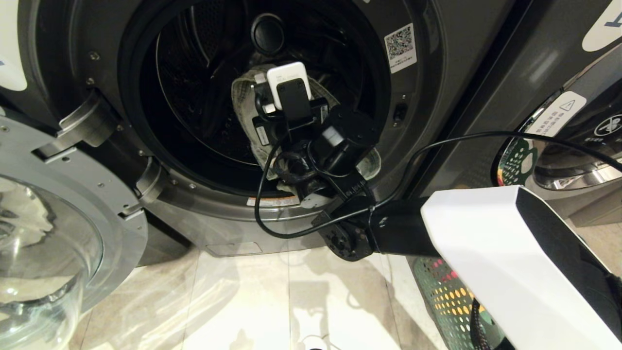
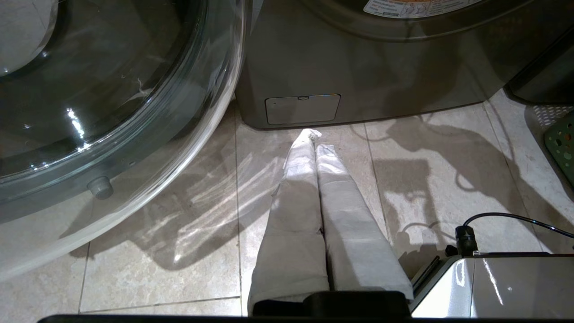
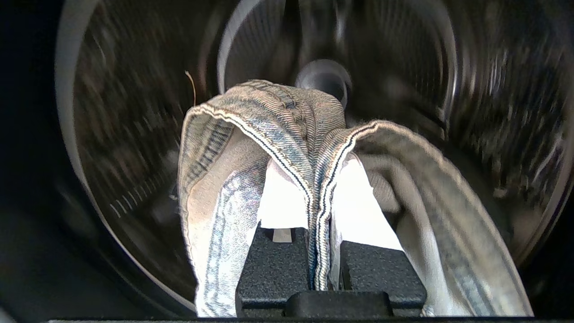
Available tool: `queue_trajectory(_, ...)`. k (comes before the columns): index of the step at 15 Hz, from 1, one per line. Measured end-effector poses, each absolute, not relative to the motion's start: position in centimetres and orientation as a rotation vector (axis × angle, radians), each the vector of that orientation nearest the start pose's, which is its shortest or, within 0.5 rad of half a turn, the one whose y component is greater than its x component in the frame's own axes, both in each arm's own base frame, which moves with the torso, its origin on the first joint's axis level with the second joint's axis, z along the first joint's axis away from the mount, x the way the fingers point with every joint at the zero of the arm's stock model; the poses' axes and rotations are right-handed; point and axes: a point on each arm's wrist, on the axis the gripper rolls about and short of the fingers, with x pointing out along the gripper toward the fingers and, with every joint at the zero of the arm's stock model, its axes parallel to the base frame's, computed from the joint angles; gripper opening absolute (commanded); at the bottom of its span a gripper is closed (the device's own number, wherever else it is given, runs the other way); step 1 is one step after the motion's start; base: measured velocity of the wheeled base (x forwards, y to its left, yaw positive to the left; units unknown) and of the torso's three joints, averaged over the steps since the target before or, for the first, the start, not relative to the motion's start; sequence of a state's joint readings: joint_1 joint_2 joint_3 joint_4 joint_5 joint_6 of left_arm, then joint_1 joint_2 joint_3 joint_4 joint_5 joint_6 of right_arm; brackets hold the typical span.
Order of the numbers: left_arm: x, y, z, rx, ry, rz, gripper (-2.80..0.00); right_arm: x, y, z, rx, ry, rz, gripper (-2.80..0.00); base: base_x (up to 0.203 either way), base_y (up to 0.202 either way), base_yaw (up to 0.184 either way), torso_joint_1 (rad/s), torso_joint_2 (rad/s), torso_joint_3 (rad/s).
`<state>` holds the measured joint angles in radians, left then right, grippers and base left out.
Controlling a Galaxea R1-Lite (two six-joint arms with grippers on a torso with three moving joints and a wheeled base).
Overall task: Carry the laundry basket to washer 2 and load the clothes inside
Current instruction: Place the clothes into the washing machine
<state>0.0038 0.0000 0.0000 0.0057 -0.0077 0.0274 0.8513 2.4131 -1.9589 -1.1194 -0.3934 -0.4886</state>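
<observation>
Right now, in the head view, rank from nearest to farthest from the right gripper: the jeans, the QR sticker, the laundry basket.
1. Jeans: clamped in the right gripper, inside the drum.
2. QR sticker: washer front, right of the opening.
3. Laundry basket: on the floor, lower right.

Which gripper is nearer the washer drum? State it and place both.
Right. The right gripper reaches into the washer drum, shut on a denim garment. The left gripper hangs shut above the floor tiles before the washer's base.
</observation>
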Motion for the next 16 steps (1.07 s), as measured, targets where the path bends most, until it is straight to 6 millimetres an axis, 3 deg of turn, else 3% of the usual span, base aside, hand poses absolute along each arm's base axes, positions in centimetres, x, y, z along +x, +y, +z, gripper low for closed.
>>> queue_trajectory(6,-2.3,0.0,7.5,0.027,0.006,-0.004,-2.8,36.2,36.0,21.4,-0.096,-0.498,0.264,-2.8,0.0,0.0,0.0,0.0,0.0,0.0)
queue_trajectory(14,-2.3,0.0,7.5,0.027,0.006,-0.004,-2.8,36.5,35.8,21.6,-0.111,-0.47,0.244,-2.8,0.0,0.0,0.0,0.0,0.0,0.0)
queue_trajectory(15,-2.3,0.0,7.5,0.027,0.006,-0.004,-2.8,36.4,35.7,21.8,-0.119,-0.476,0.241,0.0,0.0,0.0,0.0,0.0,0.0,0.0)
queue_trajectory(16,-2.3,0.0,7.5,0.027,0.006,-0.004,-2.8,36.4,35.6,22.0,-0.127,-0.481,0.238,0.0,0.0,0.0,0.0,0.0,0.0,0.0)
